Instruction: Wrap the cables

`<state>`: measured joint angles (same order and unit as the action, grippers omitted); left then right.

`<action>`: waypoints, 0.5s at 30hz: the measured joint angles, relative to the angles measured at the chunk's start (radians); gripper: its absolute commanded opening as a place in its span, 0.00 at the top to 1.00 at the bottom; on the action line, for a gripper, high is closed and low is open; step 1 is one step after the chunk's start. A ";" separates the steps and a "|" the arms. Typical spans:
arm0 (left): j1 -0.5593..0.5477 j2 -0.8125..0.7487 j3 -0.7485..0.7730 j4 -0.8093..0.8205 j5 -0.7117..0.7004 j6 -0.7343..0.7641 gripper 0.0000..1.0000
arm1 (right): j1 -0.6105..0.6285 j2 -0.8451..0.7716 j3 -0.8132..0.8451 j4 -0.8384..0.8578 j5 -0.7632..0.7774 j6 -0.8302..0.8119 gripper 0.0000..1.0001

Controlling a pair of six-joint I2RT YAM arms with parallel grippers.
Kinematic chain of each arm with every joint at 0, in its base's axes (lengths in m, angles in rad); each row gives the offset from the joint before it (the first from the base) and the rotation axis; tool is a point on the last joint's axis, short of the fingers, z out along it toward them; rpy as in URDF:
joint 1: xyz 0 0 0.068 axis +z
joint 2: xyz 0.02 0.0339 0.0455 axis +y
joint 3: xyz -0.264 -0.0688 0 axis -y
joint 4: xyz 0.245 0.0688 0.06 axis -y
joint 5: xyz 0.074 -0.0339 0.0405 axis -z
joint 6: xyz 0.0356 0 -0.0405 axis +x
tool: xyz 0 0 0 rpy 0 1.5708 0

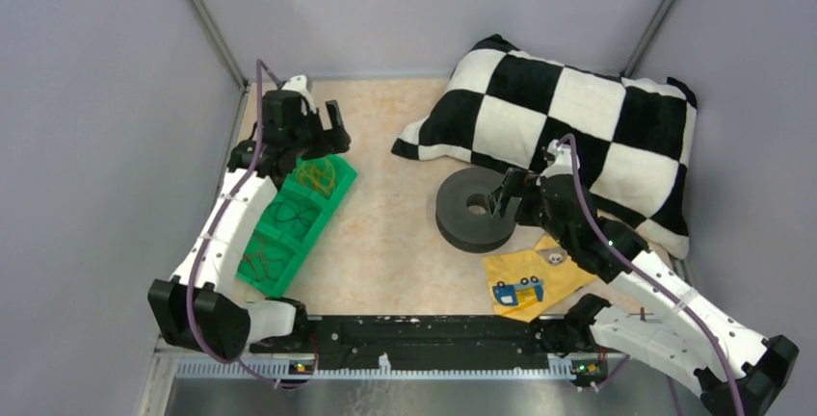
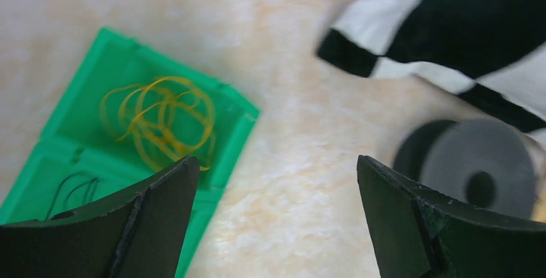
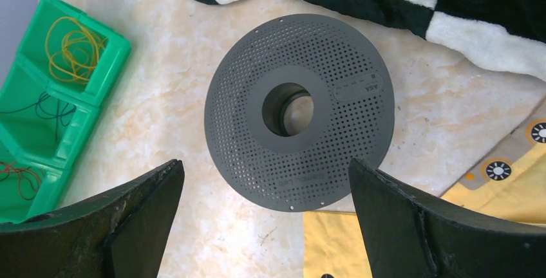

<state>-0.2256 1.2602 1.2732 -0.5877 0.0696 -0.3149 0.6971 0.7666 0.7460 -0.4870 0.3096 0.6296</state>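
Observation:
The cable (image 1: 318, 177) is a thin yellowish-gold wire lying in loose loops in the far compartment of a green tray (image 1: 321, 233). It shows clearly in the left wrist view (image 2: 158, 120) and in the right wrist view (image 3: 74, 49). My left gripper (image 1: 332, 132) is open and empty, above the tray's far end; in its own view (image 2: 275, 159) the jaws stand wide over bare table beside the tray (image 2: 219, 162). A dark grey perforated spool (image 1: 479, 209) lies flat mid-table. My right gripper (image 1: 506, 202) is open and empty well above the spool's right side.
The tray (image 3: 114, 65) also holds a dark wire (image 3: 48, 107) and a reddish wire (image 3: 19, 175) in its nearer compartments. A black-and-white checkered pillow (image 1: 568, 127) lies at the back right. A yellow cloth (image 1: 530, 281) lies in front of the spool. Grey walls enclose the table.

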 measured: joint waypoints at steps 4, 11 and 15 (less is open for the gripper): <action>0.046 0.010 -0.053 -0.058 -0.186 -0.040 0.08 | 0.000 0.000 0.000 0.020 -0.022 0.001 0.01; 0.138 0.138 -0.076 -0.063 -0.323 -0.127 0.22 | 0.000 -0.021 0.000 0.028 -0.027 0.002 0.01; 0.142 0.217 -0.090 -0.039 -0.335 -0.161 0.37 | 0.000 -0.033 0.000 0.028 -0.027 0.003 0.01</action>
<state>-0.0837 1.4773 1.1831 -0.6266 -0.2653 -0.4759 0.6971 0.7334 0.7460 -0.4591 0.2829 0.6323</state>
